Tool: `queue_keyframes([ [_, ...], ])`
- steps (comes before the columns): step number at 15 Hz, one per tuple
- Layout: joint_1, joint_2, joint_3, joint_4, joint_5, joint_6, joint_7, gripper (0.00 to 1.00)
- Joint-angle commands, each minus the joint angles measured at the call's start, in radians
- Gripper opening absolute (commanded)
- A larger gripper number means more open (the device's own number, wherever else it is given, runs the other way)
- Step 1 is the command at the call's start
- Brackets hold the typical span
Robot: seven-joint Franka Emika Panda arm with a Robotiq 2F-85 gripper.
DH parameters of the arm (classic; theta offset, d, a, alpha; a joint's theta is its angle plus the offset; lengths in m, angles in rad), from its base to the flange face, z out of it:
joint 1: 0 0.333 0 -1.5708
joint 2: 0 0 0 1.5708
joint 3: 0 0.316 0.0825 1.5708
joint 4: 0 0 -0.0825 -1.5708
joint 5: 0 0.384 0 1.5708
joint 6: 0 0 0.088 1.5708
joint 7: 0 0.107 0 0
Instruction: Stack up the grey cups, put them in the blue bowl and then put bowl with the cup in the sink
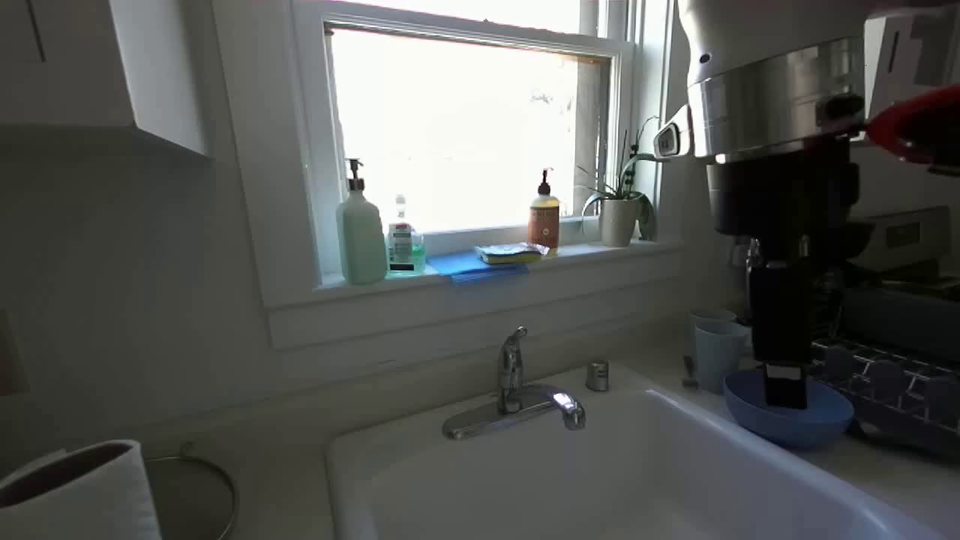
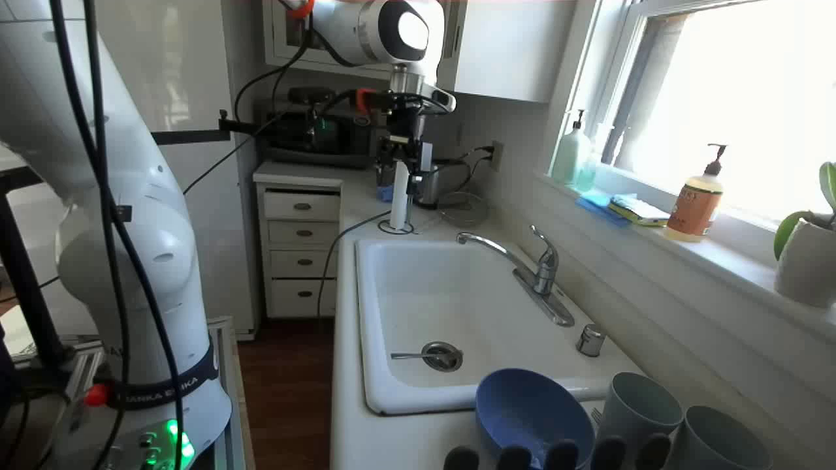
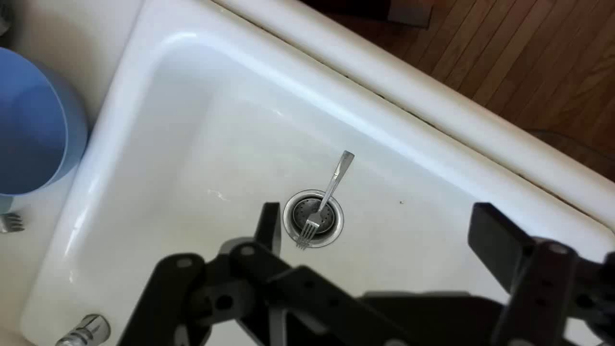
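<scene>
The blue bowl (image 1: 814,424) stands upright on the counter beside the sink; it also shows in an exterior view (image 2: 532,408) and at the left edge of the wrist view (image 3: 72,120). Its visible inside is bare. Two grey cups, the nearer (image 2: 643,401) and the farther (image 2: 718,440), stand upright and separate beside the bowl. Both cups show in both exterior views. The white sink (image 2: 444,281) lies below my gripper (image 3: 377,226). My gripper is open and empty, high above the sink. In an exterior view my gripper (image 1: 785,394) only overlaps the bowl in the picture.
A fork (image 3: 331,190) lies across the sink drain. Another fork (image 3: 10,223) lies by the bowl. The faucet (image 2: 545,267) reaches over the sink. A dish rack (image 1: 892,382) stands behind the bowl. A paper towel roll (image 2: 400,199) stands at the sink's opposite end.
</scene>
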Motion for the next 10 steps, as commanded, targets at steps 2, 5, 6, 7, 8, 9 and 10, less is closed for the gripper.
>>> queue_keyframes([
  [2,0.024,0.002,-0.021,0.002,-0.005,-0.002,0.005,1.0],
  [5,0.023,0.002,-0.021,0.002,-0.005,-0.002,0.005,1.0],
  [6,0.002,0.034,-0.034,0.018,-0.014,0.002,0.043,1.0],
  [7,-0.011,0.048,-0.049,0.023,-0.014,0.009,0.063,1.0],
  [8,-0.032,0.061,-0.072,0.024,-0.021,0.025,0.089,1.0],
  [9,-0.047,0.078,-0.095,0.031,-0.016,0.028,0.101,1.0],
  [10,-0.065,0.09,-0.119,0.028,-0.027,0.051,0.109,1.0],
])
